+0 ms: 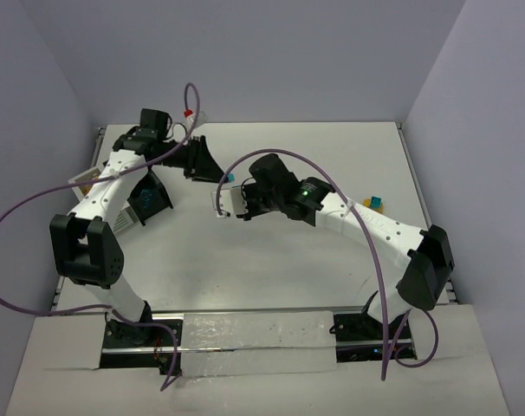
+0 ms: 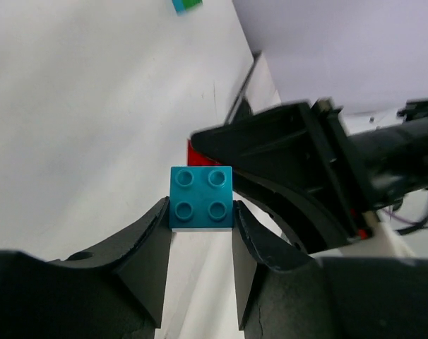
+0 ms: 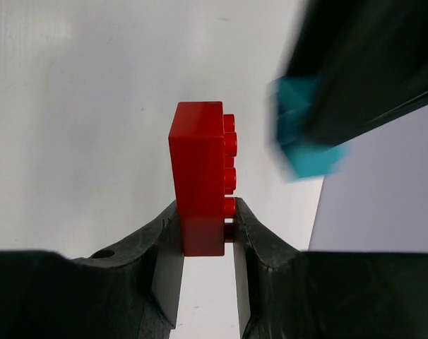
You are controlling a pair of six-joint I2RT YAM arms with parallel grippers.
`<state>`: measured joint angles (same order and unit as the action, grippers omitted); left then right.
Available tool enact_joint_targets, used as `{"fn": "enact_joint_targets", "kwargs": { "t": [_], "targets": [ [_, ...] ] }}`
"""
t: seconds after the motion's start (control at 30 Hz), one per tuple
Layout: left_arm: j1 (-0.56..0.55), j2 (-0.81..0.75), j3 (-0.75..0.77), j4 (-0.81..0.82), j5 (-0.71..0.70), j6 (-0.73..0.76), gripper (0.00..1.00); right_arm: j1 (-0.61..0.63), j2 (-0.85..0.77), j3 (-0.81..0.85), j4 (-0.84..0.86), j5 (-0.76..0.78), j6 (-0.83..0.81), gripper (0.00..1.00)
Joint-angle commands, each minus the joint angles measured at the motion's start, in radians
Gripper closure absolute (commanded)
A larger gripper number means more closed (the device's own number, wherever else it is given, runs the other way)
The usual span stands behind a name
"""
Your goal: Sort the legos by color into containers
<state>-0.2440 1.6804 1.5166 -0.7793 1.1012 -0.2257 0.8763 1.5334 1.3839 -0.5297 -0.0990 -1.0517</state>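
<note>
Left gripper [image 2: 200, 220] clamps teal brick [image 2: 200, 196] between its tips; right gripper [image 3: 205, 227] clamps red brick [image 3: 196, 169] likewise; right grip evident in wrist views only

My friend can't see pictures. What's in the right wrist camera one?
The right jaws pinch a red lego on edge, its studs facing right. A blurry teal lego shows beside a dark shape at the upper right, with the white table behind.

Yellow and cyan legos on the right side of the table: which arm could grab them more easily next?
Probably the right. The yellow and cyan legos lie close beside the right arm, far from the left gripper. But both are full: the right gripper holds a red lego, the left a teal lego.
</note>
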Motion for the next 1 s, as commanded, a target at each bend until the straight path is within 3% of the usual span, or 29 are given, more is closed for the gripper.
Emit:
{"fn": "enact_joint_targets", "kwargs": {
  "t": [0.0, 0.13, 0.2, 0.27, 0.33, 0.47, 0.57, 0.83, 0.97],
  "targets": [
    [0.135, -0.006, 0.108, 0.174, 0.062, -0.119, 1.00, 0.019, -0.071, -0.058, 0.030, -0.026, -0.059, 1.00],
    [0.224, -0.015, 0.114, 0.311, 0.047, -0.227, 1.00, 0.030, -0.090, -0.092, 0.050, -0.028, -0.089, 1.00],
    [0.272, -0.021, 0.176, 0.215, -0.010, -0.150, 1.00, 0.030, -0.083, -0.078, 0.049, -0.017, -0.066, 1.00],
    [0.285, -0.034, 0.235, 0.037, -0.140, 0.031, 1.00, 0.025, -0.057, -0.045, 0.032, -0.012, -0.024, 1.00],
    [0.304, -0.075, 0.205, -0.030, -0.284, 0.133, 1.00, 0.015, -0.043, -0.016, 0.021, -0.016, 0.021, 1.00],
    [0.413, -0.175, 0.051, -0.052, -0.501, 0.166, 1.00, -0.002, -0.020, 0.016, 0.022, -0.028, 0.120, 1.00],
    [0.469, -0.201, 0.016, -0.096, -0.609, 0.195, 1.00, -0.014, -0.007, 0.026, 0.024, -0.037, 0.173, 1.00],
    [0.489, -0.169, -0.041, -0.119, -0.722, 0.276, 0.86, -0.047, 0.024, 0.067, 0.033, -0.053, 0.293, 1.00],
    [0.489, -0.140, -0.039, -0.094, -0.724, 0.273, 0.83, -0.056, 0.027, 0.090, 0.025, -0.050, 0.306, 1.00]
  ]
}}
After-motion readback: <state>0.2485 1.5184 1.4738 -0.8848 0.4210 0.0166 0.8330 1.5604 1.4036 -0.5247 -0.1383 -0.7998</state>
